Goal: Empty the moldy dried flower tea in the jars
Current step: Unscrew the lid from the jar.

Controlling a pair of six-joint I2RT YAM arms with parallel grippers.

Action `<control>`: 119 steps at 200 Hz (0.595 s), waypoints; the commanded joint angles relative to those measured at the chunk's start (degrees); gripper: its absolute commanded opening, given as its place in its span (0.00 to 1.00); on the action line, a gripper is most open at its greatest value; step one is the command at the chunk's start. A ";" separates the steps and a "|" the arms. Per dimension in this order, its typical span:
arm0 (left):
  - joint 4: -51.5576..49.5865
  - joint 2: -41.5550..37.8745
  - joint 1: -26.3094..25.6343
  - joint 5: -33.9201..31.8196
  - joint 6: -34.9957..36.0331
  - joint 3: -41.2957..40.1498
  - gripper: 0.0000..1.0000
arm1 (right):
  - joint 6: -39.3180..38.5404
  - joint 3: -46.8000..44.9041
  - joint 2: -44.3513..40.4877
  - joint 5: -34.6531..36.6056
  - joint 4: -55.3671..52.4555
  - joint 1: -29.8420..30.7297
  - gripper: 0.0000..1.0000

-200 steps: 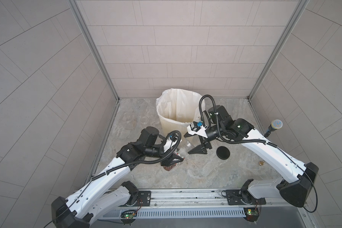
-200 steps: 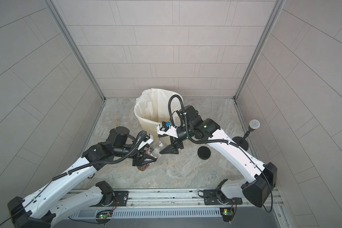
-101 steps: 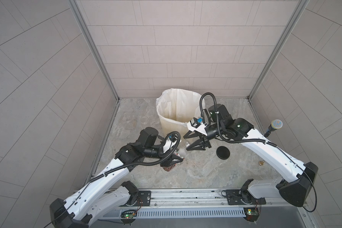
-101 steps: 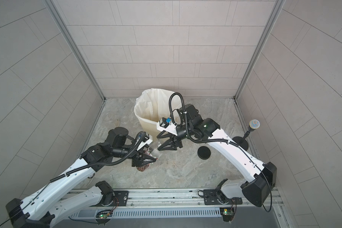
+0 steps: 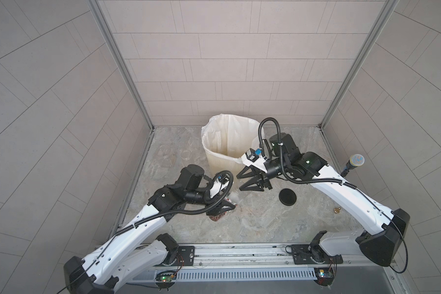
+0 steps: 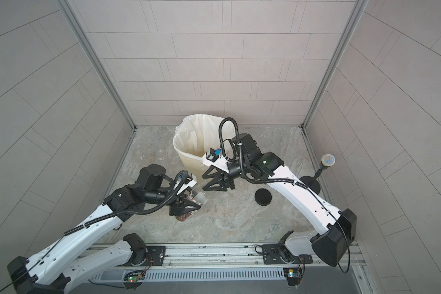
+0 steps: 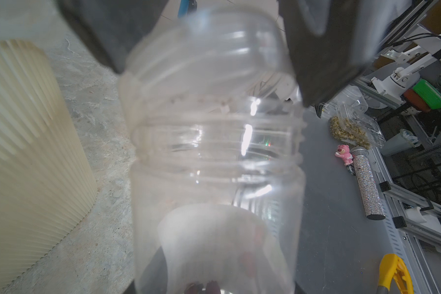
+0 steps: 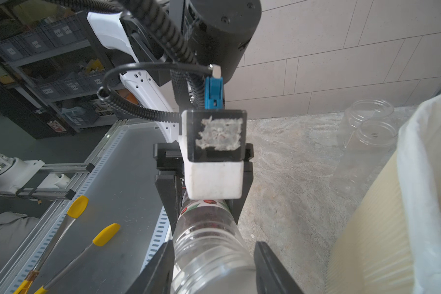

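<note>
Right wrist view showed a light, probably slippery clear plastic jar [image 8: 209, 267] beside the cream ribbed bin [image 8: 367, 241], left claw [image 8: 203, 213] gripping its body, right claw [image 8: 214, 244] its stiffer threaded neck.

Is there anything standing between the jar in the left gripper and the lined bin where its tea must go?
Yes. The right gripper is closed on the open neck of the jar and hangs before the near wall of the bin, on the direct way. The tabletop between them shows nothing else.

The jar [image 7: 214, 152] is glossy clear plastic, the ribbed bin [image 7: 23, 152] probably matt.
</note>
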 commanded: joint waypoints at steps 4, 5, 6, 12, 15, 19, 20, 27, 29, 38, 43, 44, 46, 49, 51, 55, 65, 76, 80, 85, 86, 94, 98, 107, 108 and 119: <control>6.74 -1.19 0.67 -2.24 -0.25 0.67 0.36 | 4.85 -2.90 -0.12 -3.82 0.79 0.78 0.41; 6.75 -1.19 0.69 -2.32 -0.28 0.65 0.36 | 5.07 -3.04 -0.20 -3.91 1.02 0.78 0.41; 6.79 -1.19 0.66 -2.37 -0.26 0.63 0.36 | 5.27 -3.15 -0.24 -3.91 1.27 0.82 0.41; 6.84 -1.12 0.63 -2.68 -0.21 0.70 0.35 | 6.33 -3.73 -0.60 -4.04 2.83 0.86 0.40; 6.84 -1.10 0.62 -2.87 -0.15 0.71 0.35 | 6.81 -4.11 -0.83 -4.13 3.43 0.86 0.40; 6.84 -1.06 0.64 -3.12 -0.15 0.63 0.36 | 7.47 -4.57 -1.08 -4.17 4.59 0.94 0.40; 6.84 -1.08 0.67 -3.20 -0.15 0.67 0.35 | 7.61 -4.67 -1.12 -4.17 4.81 0.95 0.40; 6.93 -1.10 0.62 -3.60 -0.06 0.68 0.35 | 8.73 -5.37 -1.50 -4.18 6.48 1.03 0.40; 7.00 -1.06 0.67 -3.74 -0.06 0.75 0.35 | 9.14 -5.53 -1.62 -4.18 6.82 1.03 0.40; 7.18 -1.03 0.62 -4.53 -0.06 0.76 0.35 | 10.30 -6.05 -1.95 -4.29 8.19 1.33 0.40; 7.19 -1.01 0.67 -4.89 0.01 0.76 0.35 | 10.68 -6.23 -2.04 -4.43 8.59 1.51 0.40; 7.24 -1.01 0.65 -4.97 0.02 0.73 0.35 | 10.71 -6.24 -2.09 -4.48 8.66 1.58 0.40; 7.27 -1.01 0.67 -5.14 -0.02 0.78 0.35 | 10.80 -6.32 -2.12 -4.51 8.75 1.64 0.40; 7.36 -0.95 0.71 -5.35 0.02 0.76 0.35 | 11.05 -6.38 -2.20 -4.53 8.91 1.80 0.40; 7.43 -0.93 0.71 -5.63 -0.02 0.74 0.35 | 11.13 -6.42 -2.17 -4.53 9.03 1.93 0.40; 7.62 -0.92 0.71 -5.97 -0.03 0.74 0.35 | 11.37 -6.55 -2.29 -4.50 9.20 2.12 0.40; 8.12 -0.79 0.71 -6.63 -0.02 0.62 0.35 | 11.45 -6.72 -2.47 -4.32 9.20 2.51 0.40; 8.64 -0.84 0.71 -6.79 0.09 0.39 0.35 | 11.46 -6.95 -2.63 -3.96 9.00 2.71 0.40; 8.83 -0.86 0.72 -6.91 0.05 0.29 0.35 | 11.51 -7.07 -2.72 -3.84 8.99 2.71 0.40; 9.14 -0.94 0.75 -6.89 0.04 0.22 0.35 | 11.45 -7.26 -2.91 -3.40 8.91 2.75 0.40; 9.18 -0.98 0.73 -6.85 0.03 0.20 0.35 | 11.45 -7.29 -2.96 -3.30 8.90 2.73 0.40; 9.70 -1.25 0.71 -6.64 0.27 -0.14 0.35 | 11.39 -7.61 -3.22 -2.15 8.90 2.71 0.40; 10.01 -1.40 0.71 -6.62 0.42 -0.36 0.35 | 11.40 -7.66 -3.42 -1.55 8.90 2.73 0.40; 11.03 -1.97 0.71 -6.93 0.80 -1.17 0.35 | 11.51 -7.59 -3.69 -0.41 8.90 2.71 0.43; 11.18 -2.06 0.71 -7.04 0.86 -1.29 0.35 | 11.57 -7.58 -3.66 -0.27 8.90 2.71 0.44; 13.02 -2.95 0.71 -8.29 1.17 -2.68 0.35 | 12.05 -6.95 -3.80 0.05 8.90 2.71 0.47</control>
